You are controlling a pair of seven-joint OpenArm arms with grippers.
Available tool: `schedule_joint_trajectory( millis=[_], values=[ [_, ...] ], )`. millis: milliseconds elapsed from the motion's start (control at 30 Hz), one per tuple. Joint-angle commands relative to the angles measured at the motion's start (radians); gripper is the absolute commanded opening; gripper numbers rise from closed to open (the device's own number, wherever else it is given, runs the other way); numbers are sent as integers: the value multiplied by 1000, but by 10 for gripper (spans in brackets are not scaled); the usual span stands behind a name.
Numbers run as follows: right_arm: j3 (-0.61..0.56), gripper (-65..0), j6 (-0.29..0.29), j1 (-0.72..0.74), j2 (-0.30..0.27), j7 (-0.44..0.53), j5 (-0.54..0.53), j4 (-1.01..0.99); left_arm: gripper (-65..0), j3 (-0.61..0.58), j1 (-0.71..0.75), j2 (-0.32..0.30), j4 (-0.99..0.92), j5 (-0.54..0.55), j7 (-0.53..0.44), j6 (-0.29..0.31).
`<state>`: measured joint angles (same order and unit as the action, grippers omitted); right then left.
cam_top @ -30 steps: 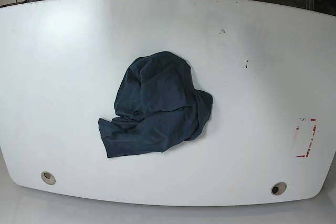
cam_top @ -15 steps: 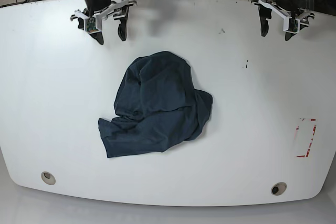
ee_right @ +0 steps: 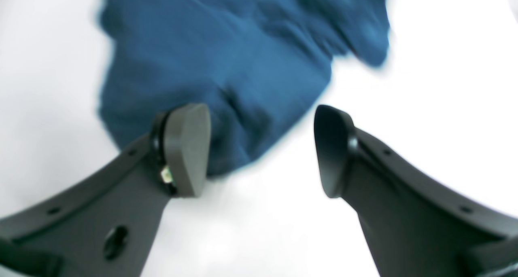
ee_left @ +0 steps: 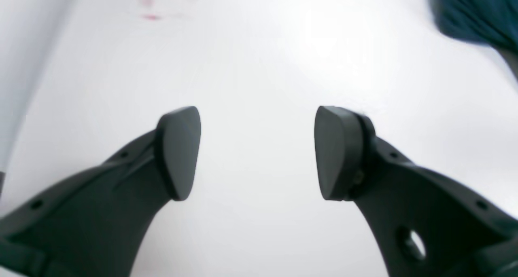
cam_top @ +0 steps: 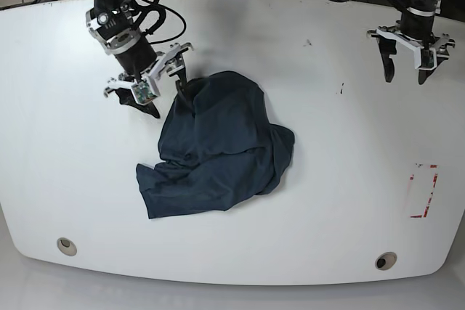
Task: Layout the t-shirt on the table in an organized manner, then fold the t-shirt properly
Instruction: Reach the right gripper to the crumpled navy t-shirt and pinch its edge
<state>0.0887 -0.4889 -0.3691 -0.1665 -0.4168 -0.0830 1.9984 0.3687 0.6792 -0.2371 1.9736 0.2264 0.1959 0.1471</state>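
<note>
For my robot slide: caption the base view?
Right gripper open beside crumpled t-shirt; left gripper open, far off.

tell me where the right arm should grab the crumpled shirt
Probably the upper-left rim of the t-shirt, from above: the bunched edge rises off the table there, right beside the open right gripper, so one finger can slip under the fold.

The right gripper (cam_top: 166,96) hangs at the upper-left edge of the t-shirt (cam_top: 218,143), jaws spread, one fingertip (ee_right: 187,147) over the cloth and the other just off it. The left gripper (cam_top: 407,74) is well apart from the t-shirt, up toward the far right, pointing down with jaws spread and nothing between them.
</note>
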Motion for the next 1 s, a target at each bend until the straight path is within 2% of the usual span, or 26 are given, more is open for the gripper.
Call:
schedule_joint_trajectory(
  millis=[0,133,300,433,733,967],
  values=[
    [-50,-263,-58,58,-15,-17,-8,20,-232,8,-19,-6,17,6,-22,3],
    [-135,-263,-129,117,-15,-60,-1,15,-231,51,-28,-6,17,6,-22,3],
    [-243,-263,-181,181,-17,-121,7,9,-231,80,-29,-6,16,8,-22,3],
    [-330,-263,-207,224,-17,-141,65,-27,-231,89,-29,-6,16,8,-22,3],
    [-525,-263,-209,333,-12,-135,226,-204,-232,106,-25,-3,14,8,-22,3],
    [-541,-265,-209,396,-11,-96,233,-334,-232,122,-23,31,14,5,-22,3]
  ],
)
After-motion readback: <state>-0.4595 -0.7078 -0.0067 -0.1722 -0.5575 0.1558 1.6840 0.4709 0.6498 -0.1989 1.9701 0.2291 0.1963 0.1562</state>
